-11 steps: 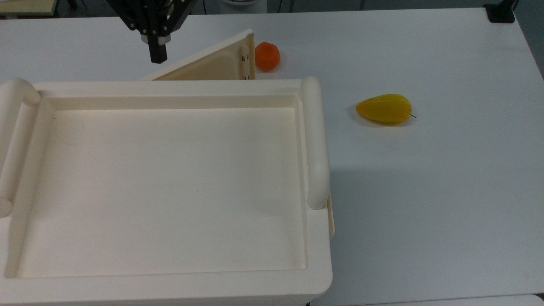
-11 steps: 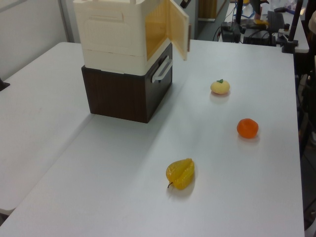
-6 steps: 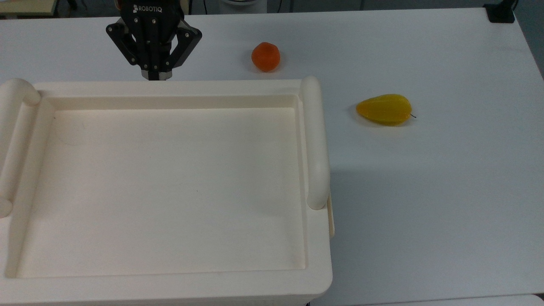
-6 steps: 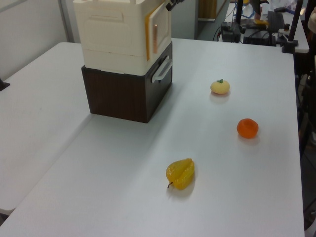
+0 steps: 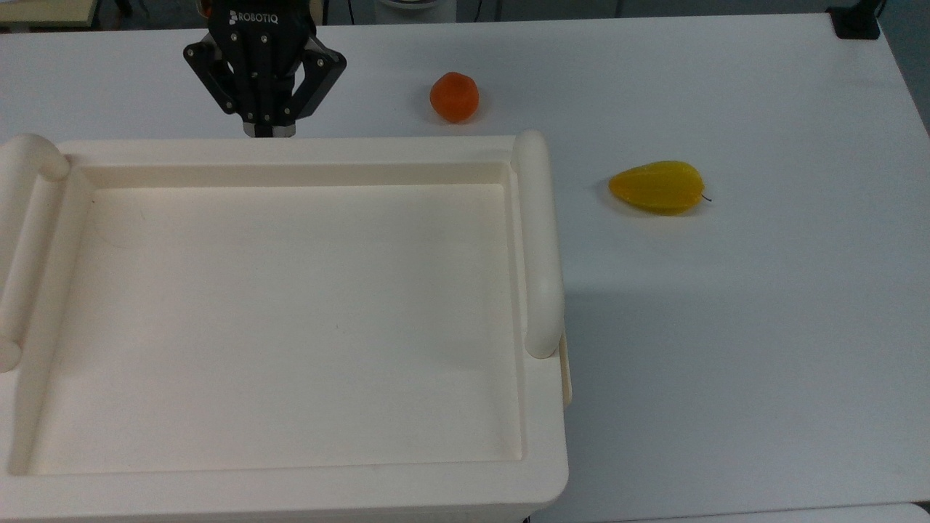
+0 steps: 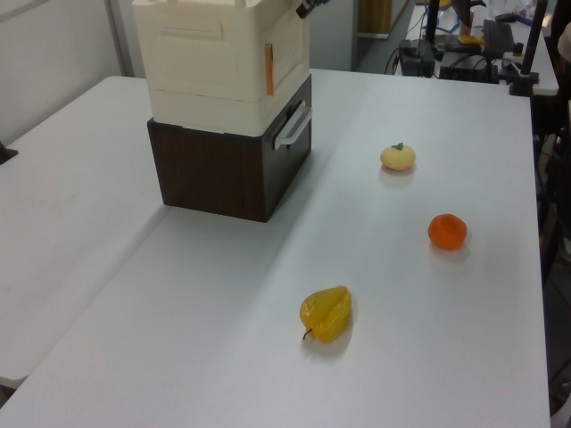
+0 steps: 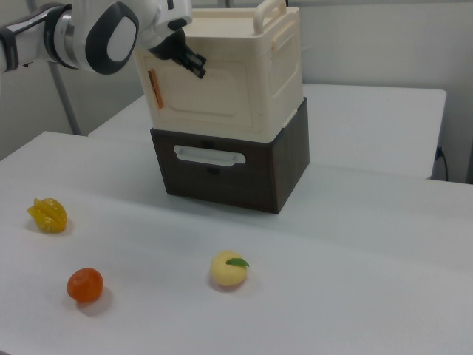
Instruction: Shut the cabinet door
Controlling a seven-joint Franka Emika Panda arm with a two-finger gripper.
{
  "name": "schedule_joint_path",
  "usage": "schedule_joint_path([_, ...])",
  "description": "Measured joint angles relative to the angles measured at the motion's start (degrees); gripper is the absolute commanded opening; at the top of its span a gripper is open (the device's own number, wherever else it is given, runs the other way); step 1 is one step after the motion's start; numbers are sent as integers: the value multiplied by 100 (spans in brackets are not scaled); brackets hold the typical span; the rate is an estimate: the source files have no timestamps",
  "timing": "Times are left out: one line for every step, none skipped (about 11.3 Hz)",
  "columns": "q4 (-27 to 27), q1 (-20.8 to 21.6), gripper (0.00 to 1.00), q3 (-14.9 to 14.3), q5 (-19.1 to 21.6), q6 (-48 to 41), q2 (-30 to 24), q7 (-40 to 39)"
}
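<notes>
Pressing flush: gripper (image 7: 194,65), fingers drawn together as a blunt pusher, tip against the cabinet door (image 7: 203,92). Door seated on cabinet (image 7: 281,66); task apparently complete.

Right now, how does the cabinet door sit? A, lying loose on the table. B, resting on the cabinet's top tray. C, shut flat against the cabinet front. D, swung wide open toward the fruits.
C: in the right view the door lies flush with the cabinet front, and the gripper is right at its upper part; in the left view no panel sticks out from that face.
</notes>
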Motion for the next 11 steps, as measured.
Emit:
schedule_joint_path([-14, 4, 0, 0, -86, -380, -21, -1])
schedule_joint_path([-20, 46, 0, 1, -288, -910, -76, -16])
schedule_joint_path([-26, 132, 0, 2, -514, -1403, -162, -16])
schedule_joint_path([-39, 233, 0, 2, -681, -1933, -267, -16])
schedule_joint_path([-59, 318, 0, 2, -763, -2437, -371, -120])
schedule_joint_path([-74, 380, 0, 2, -784, -3003, -470, -371])
schedule_joint_path([-85, 408, 0, 2, -786, -3385, -527, -584])
schedule_joint_path([-106, 443, 0, 2, -786, -3833, -594, -825])
schedule_joint_path([-158, 482, 0, 2, -787, -4151, -665, -953])
schedule_joint_path([-294, 527, 3, 3, -787, -4297, -767, -999])
schedule_joint_path([-482, 554, 17, 2, -787, -4336, -896, -1008])
